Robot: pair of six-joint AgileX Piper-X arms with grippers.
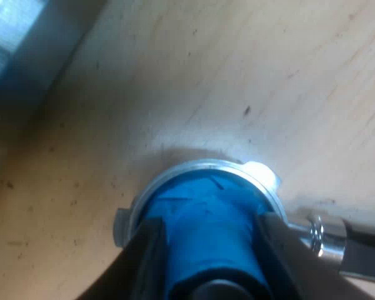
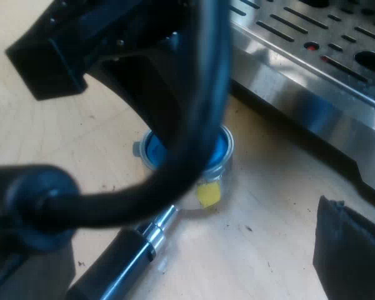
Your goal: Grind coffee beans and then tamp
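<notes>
Tamper point(image 1: 200, 206) sits in the metal holder point(image 1: 194, 167), clamped by left gripper point(image 1: 212, 250); espresso machine point(image 2: 312, 75) close by on tabletop point(image 1: 237, 75); right gripper point(image 2: 347, 250) state unclear.

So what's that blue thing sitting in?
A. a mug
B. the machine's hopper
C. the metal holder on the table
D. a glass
C: the blue tamper sits inside the round rim of the holder, which lies on the table. The left gripper clasps the tamper from both sides.
</notes>
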